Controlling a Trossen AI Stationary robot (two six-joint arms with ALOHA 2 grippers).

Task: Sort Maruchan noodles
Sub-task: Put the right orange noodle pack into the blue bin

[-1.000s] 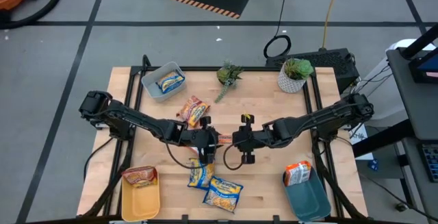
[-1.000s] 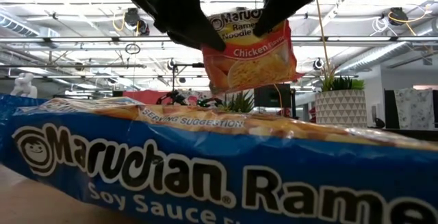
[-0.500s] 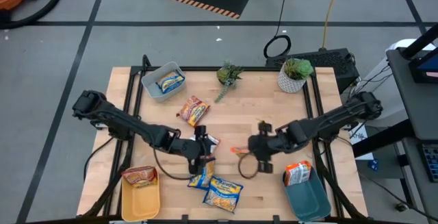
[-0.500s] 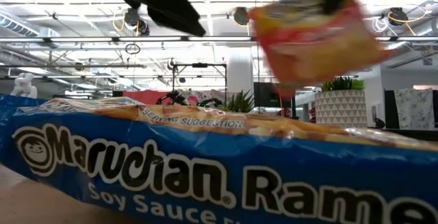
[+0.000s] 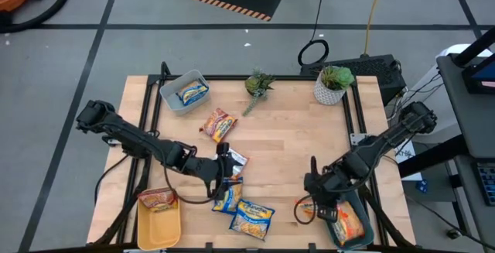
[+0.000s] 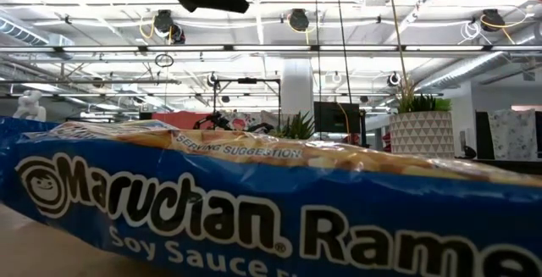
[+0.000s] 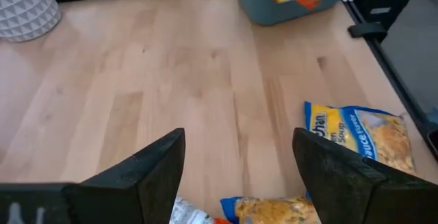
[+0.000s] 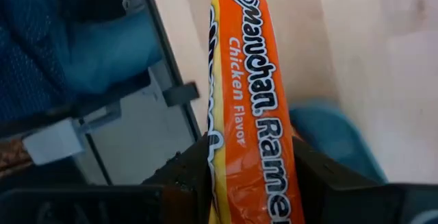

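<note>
Tabletop (image 5: 286, 148) has three bins; we're at the teal bin (image 5: 363, 238), front right corner, which already holds an orange packet (image 5: 349, 220). Right hand (image 5: 319, 200) sits at the bin's near edge, clamped on the orange Chicken Flavor packet (image 8: 254, 107). Suggest we centre over the bin before letting go, packet flat, low drop so it doesn't catch the rim. Left hand (image 7: 239, 176) is empty, fingers spread, hovering above the blue packets (image 5: 244, 208) at front centre, likely next. Red-and-yellow packet (image 5: 218, 123) waits mid-table.
</note>
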